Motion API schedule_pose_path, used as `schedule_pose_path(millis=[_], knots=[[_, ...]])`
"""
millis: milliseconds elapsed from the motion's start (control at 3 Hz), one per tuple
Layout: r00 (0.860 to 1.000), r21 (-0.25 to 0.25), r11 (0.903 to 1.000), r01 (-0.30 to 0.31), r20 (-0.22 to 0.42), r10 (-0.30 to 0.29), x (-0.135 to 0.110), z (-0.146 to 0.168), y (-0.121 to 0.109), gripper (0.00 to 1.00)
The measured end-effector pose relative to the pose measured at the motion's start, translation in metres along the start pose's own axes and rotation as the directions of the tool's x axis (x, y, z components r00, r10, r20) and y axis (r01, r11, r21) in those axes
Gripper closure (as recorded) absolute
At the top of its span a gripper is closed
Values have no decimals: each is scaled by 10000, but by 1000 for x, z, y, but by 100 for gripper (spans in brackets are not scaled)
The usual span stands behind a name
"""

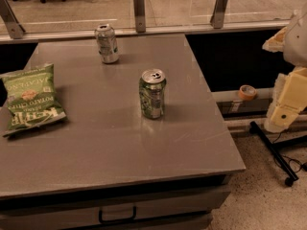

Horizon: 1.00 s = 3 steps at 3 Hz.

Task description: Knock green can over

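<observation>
The green can stands upright near the middle of the grey table. It has a shiny green patterned body and a silver top with a pull tab. My gripper is on the cream-coloured arm at the right edge of the view. It hangs beyond the table's right side, well to the right of the can and apart from it.
A paler silver-white can stands upright at the back of the table. A flat green chip bag lies at the left. A tape roll sits on a ledge to the right. A black stand leg crosses the floor. A glass railing runs behind.
</observation>
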<state>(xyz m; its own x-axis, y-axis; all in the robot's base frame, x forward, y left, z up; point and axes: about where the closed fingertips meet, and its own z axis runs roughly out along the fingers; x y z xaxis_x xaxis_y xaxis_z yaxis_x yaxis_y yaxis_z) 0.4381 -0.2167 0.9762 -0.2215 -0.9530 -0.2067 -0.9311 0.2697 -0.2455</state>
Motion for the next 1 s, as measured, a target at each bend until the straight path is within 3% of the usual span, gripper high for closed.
schedule_pose_path(millis=[333,667,1000], knots=[[10000,2,10000,0,1,0,0,0,0,0],[9958,-116,9998,171,901,-160,-15,7,3,0],[9545,-287,9987,423,2966,-319,-42,32,7,0]])
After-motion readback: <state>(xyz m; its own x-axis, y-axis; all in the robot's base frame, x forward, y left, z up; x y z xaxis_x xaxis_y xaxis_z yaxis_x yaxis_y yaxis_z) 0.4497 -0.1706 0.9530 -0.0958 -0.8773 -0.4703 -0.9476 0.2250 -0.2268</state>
